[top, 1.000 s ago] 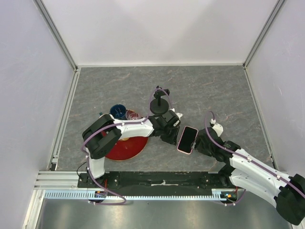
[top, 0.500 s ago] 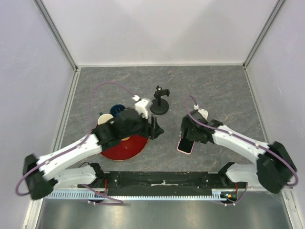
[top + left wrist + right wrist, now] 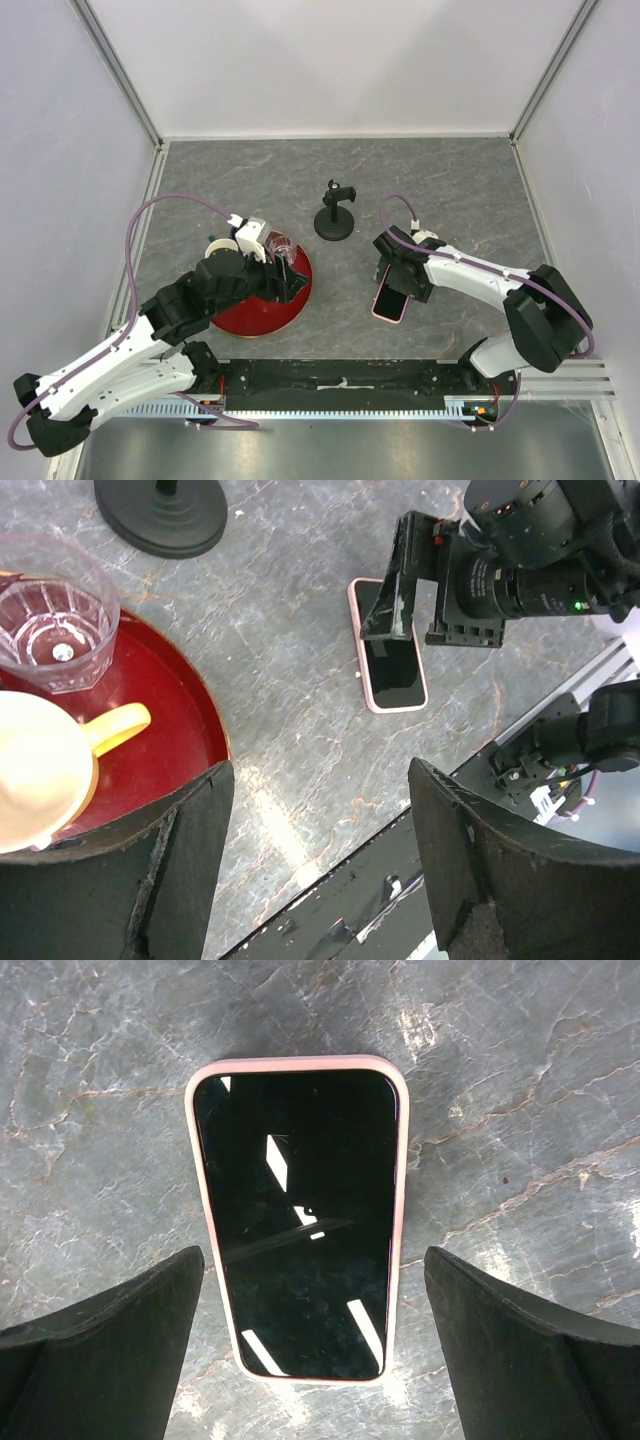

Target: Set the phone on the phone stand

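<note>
Phone (image 3: 300,1215) lies flat under & btwn wide-open right fingers (image 3: 100,1330), ungripped; left fingers (image 3: 170,870) open too, well apart

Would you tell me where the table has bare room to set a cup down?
Bare: the far strip behind the stand, and the near patch between tray and phone. Crowded: the tray itself, with mug and glass.
</note>
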